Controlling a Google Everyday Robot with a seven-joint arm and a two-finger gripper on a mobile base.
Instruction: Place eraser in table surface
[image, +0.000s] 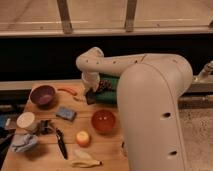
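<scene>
My white arm reaches in from the right across the table surface (107, 147), a light brown wooden top. The gripper (90, 96) hangs at the left edge of a green tray (111, 96), a little above the wood. It is shut, with nothing to be seen in it. The dark fingers show below the wrist.
A purple bowl (42, 94) and an orange carrot (67, 91) lie left of the gripper. Below are a blue sponge (65, 113), an orange bowl (103, 121), a yellow-orange fruit (82, 138), a black-handled knife (61, 142), a banana (85, 161) and a white cup (26, 120).
</scene>
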